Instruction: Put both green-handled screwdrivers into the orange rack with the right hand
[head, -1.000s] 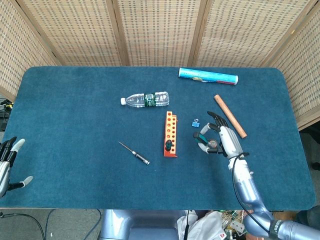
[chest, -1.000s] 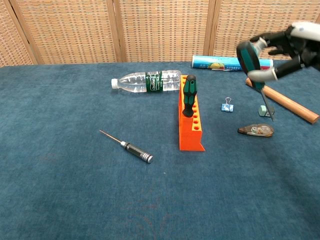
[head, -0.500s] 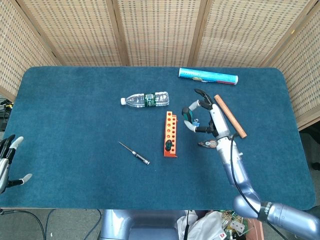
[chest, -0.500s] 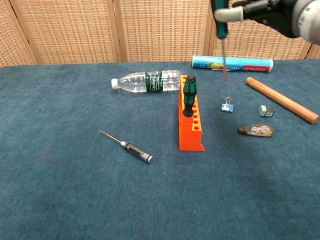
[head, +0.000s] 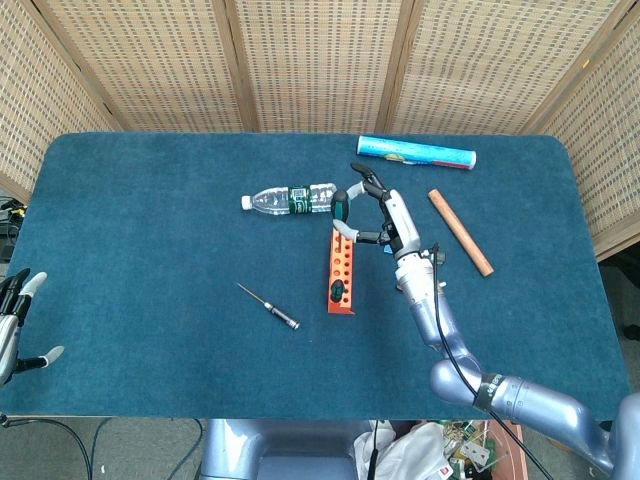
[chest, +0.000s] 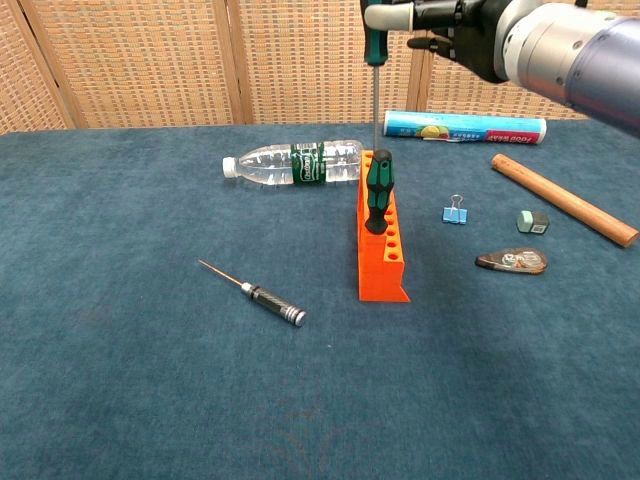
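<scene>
A table (head: 130, 250) covered in dark blue felt stands before a folding screen (head: 310, 60) of woven cane panels in wooden frames, evenly lit, with cables (head: 60, 435) on the floor below.

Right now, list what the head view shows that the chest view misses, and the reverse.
Only the head view shows the left hand, open at the table's near-left edge.

Only the chest view shows the small green block and the flat oval item; in the head view the right arm covers that spot.

Both show the right hand holding a green-handled screwdriver upright above the orange rack, where the other screwdriver already stands.
</scene>
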